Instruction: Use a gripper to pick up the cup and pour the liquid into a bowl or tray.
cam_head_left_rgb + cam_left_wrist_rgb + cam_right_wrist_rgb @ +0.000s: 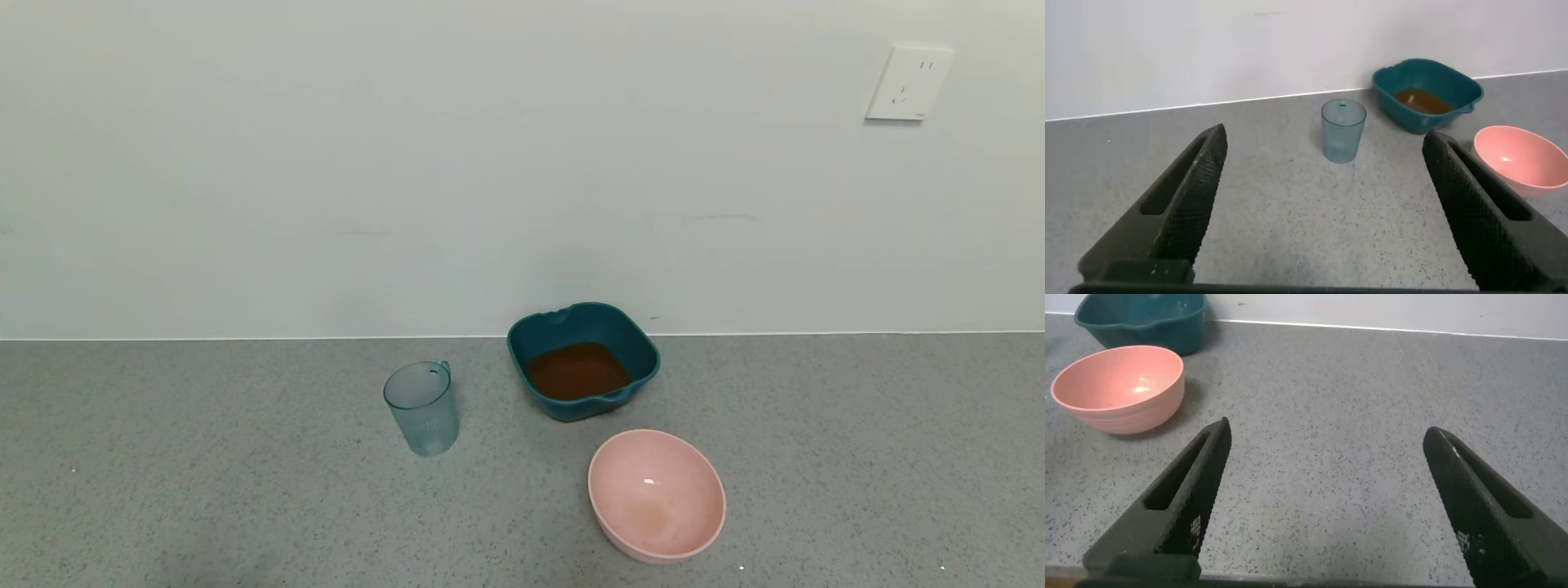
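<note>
**Cup stands empty, liquid sits in the teal dish, both claws wide and clear**

The left gripper (1323,212) is held back from the work with its black ribbed fingers (1188,204) spread wide and nothing between them. Straight ahead of it, well apart, the small translucent blue-green ribbed plastic cup (422,407) stands upright on the speckled grey countertop (204,490), its rim tab turned toward the wall; it looks empty.

Beyond the cup and off to the claw's right sits the dark teal rounded-square plastic dish (522,343), holding the opaque reddish-brown liquid (578,371). The pour therefore looks done, and the step in hand is to stay clear. Any move from here should keep the claw high and away from the light cup, which would tip easily.

Just in front of the dish stands the round pink plastic bowl (710,490), level.

The right gripper (1327,506) is likewise spread wide and empty, with the pink bowl ahead to its left.
</note>
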Available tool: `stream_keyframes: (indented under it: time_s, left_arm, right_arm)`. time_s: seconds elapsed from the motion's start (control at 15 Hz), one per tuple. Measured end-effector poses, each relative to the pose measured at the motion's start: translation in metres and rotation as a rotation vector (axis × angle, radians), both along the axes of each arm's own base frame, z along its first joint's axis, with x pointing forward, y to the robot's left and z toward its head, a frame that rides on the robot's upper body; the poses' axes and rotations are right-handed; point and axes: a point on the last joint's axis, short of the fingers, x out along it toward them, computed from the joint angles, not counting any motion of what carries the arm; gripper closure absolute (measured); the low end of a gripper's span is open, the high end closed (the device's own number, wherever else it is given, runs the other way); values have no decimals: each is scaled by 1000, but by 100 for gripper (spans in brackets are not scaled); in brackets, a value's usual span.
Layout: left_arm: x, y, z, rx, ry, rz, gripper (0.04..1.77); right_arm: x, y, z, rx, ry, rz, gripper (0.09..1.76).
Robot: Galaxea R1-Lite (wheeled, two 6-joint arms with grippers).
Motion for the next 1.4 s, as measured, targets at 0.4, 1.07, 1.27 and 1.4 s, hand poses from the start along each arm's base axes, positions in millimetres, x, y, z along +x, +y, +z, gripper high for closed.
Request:
stream_keyframes:
  time_s: [0.4,1.07,1.27,1.4]
  left_arm:
    - [-34,0,-17,-10,-61,128,9]
    - [-51,-3,-72,-64,-136,114,9]
    - [-43,-3,-81,-119,-183,104,9]
    - [-37,-3,-90,-122,-198,103,9]
  right_arm:
    - [0,0,0,0,0,0,14]
    - [0,0,0,0,0,0,14]
    - [0,0,0,0,0,0,14]
    - [0,0,0,0,0,0,14]
